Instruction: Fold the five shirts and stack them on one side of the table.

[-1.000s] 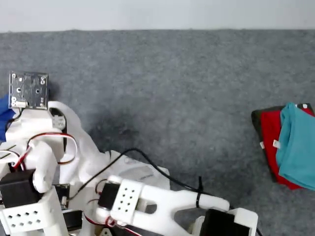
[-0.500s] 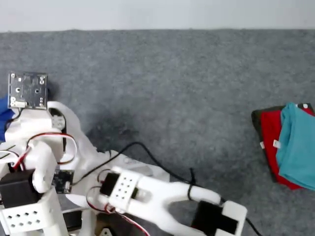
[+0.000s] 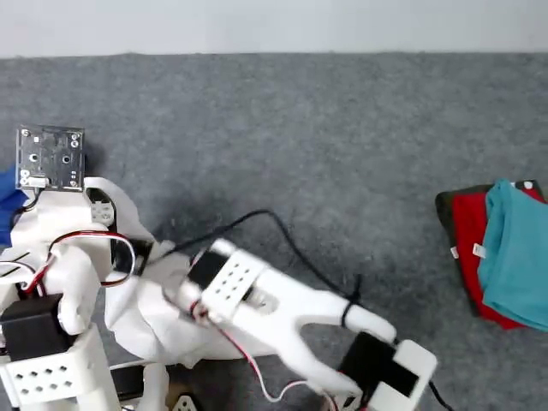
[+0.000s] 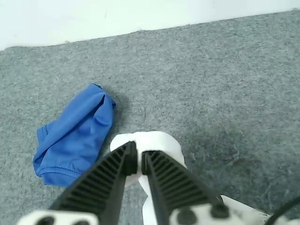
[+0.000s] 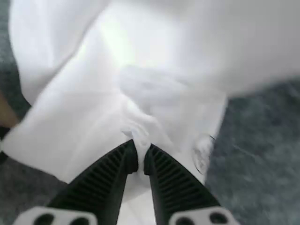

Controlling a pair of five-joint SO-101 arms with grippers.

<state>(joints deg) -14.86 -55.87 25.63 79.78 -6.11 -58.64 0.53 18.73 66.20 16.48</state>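
Closest in, the white shirt (image 5: 140, 70) lies bunched on the grey table (image 3: 325, 137) right under both arms, and each arm has a bit of it. The right end effector (image 5: 139, 157) has its jaws pressed together on a small raised fold somewhere in the middle of the cloth. The left end effector (image 4: 138, 157) has its jaws drawn almost flat together with a rounded lump of the same white fabric at the tips, so I take it as clamped on the shirt too. The shirt looks thin, light and completely limp: it sags and wrinkles wherever it isn't held, so it won't keep any shape by itself. A pinch in the middle will, I think, only lift a tent of cloth. A hem, a shoulder seam or a corner would give a cleaner edge to pull straight, and the fuzzy table surface will likely drag at it rather than let it slide. Just beyond the left end effector a blue shirt (image 4: 75, 136) lies crumpled and unfolded. Well apart, at the far right edge of the table, a teal shirt (image 3: 518, 257) rests on a red shirt (image 3: 469, 257), with a dark shirt (image 3: 445, 210) peeking out underneath, so that looks like the stacking side.
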